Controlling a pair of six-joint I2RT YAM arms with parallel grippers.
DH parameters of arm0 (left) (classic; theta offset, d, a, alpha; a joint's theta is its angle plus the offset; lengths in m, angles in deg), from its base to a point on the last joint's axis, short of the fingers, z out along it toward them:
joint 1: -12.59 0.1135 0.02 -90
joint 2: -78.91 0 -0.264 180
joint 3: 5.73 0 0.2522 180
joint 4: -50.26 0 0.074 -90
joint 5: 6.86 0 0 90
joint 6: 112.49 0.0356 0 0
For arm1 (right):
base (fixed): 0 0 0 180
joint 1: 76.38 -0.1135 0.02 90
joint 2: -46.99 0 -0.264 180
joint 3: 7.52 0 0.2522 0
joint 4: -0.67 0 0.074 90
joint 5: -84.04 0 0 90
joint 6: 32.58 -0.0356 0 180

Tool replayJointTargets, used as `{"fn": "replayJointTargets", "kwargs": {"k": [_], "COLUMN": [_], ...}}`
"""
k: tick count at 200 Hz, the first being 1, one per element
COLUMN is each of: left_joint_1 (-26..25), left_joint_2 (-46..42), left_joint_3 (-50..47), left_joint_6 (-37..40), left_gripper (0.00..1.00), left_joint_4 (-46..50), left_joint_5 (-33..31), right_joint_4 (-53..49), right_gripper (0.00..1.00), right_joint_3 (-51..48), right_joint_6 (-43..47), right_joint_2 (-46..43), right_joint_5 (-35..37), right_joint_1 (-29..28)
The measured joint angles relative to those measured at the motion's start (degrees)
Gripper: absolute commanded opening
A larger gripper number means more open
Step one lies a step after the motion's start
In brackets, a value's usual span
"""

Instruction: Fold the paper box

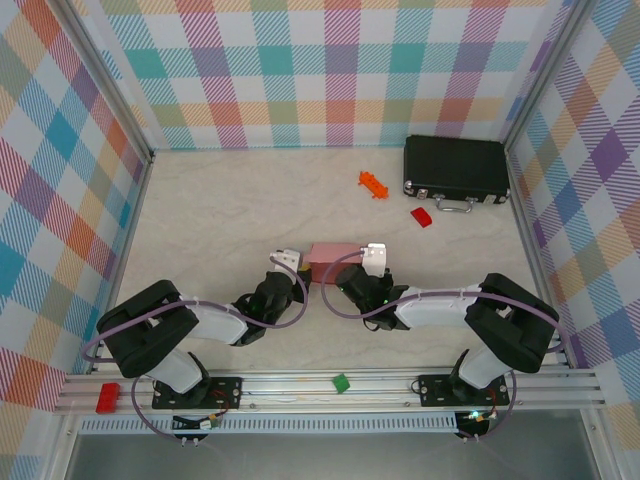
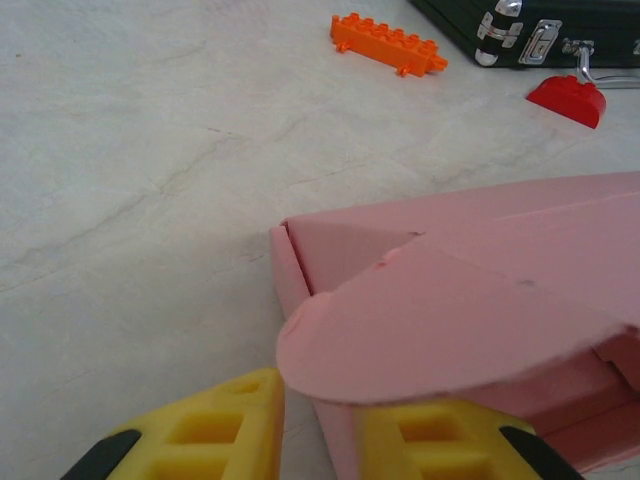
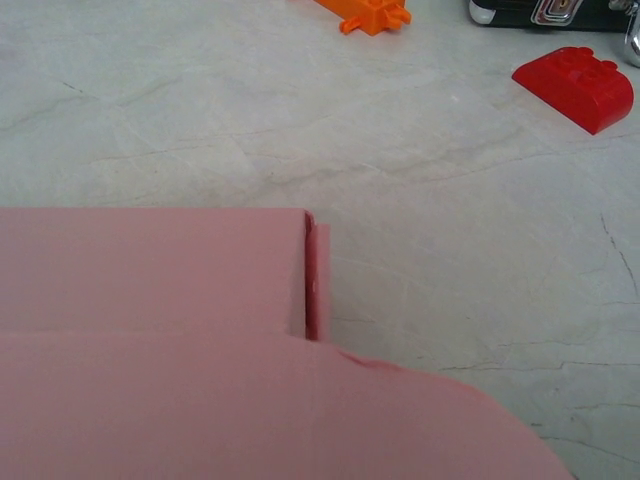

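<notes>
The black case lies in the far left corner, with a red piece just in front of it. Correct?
Not quite: the top external view shows the black case in the far right corner, with the red piece just in front of it.

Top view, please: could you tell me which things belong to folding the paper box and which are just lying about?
For the job: paper box, left claw, right claw.
Lying about: black case, orange brick, rounded red block, green block, flat red block.

Left pincer [image 1: 290, 262] and right pincer [image 1: 372, 258] flank the paper box [image 1: 333, 256] (pink, mid-table).
</notes>
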Motion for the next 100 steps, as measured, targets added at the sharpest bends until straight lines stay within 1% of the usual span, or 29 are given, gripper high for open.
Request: {"fn": "replayJointTargets", "kwargs": {"k": [45, 100], "left_joint_1": [0.0, 0.0], "left_joint_2": [-0.02, -2.73], "left_joint_3": [-0.33, -1.73], "left_joint_6": [-0.15, -0.15], "left_gripper": [0.27, 0.35], "left_joint_4": [0.22, 1.18], "left_joint_5": [-0.02, -0.04], "right_joint_4": [-1.55, -3.34], "right_gripper": [0.32, 0.44], "right_joint_3": [-0.04, -0.35], "right_joint_6": [-0.07, -0.11], "right_joint_2": [0.0, -0.04], "right_joint_5": [0.31, 0.37], "right_joint_1": [-0.15, -0.42]}}
